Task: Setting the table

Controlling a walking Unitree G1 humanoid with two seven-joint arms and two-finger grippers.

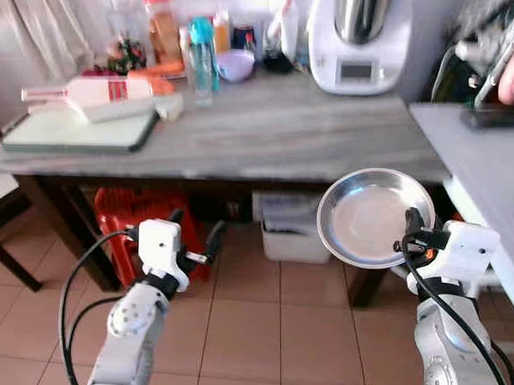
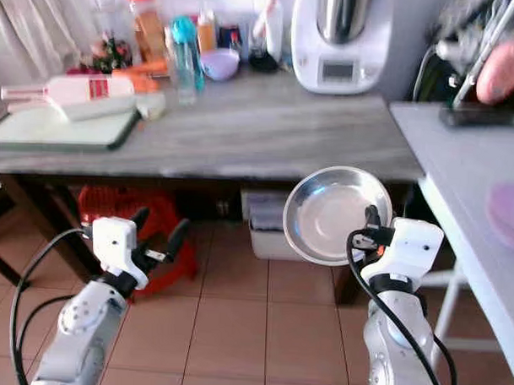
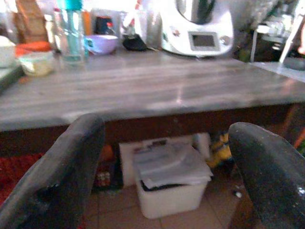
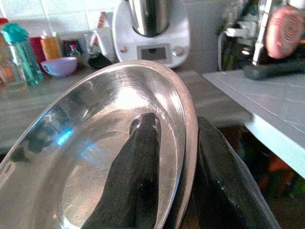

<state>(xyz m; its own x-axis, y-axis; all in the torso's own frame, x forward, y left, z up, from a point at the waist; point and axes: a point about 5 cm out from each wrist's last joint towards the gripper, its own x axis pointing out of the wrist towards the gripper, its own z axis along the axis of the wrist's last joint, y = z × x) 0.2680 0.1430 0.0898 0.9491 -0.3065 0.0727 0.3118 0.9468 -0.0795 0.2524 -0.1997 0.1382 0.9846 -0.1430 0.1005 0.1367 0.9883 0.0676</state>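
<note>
Right gripper (image 1: pixel 413 234) clamps the rim of a tilted steel plate (image 1: pixel 370 215) in front of the table (image 1: pixel 284 134). Left gripper (image 1: pixel 195 233) is spread apart, holding nothing.

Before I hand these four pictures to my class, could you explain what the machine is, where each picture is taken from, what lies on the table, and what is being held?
This is a walking humanoid robot with two silver arms, each ending in two long black fingers. The two wide pictures come from a stereo camera on its head, looking forward and down; the other two come from cameras on its wrists, looking along the fingers.

Ahead stands a grey wooden table. On it lie a green cutting board with a pink-and-white bottle on its side, a teal water bottle, a purple bowl and a white kitchen machine. Under the table are a red stool and a white bin.

The right gripper pinches the rim of a shiny metal plate, held up in front of the table edge. The left gripper is open and holds nothing.
</note>
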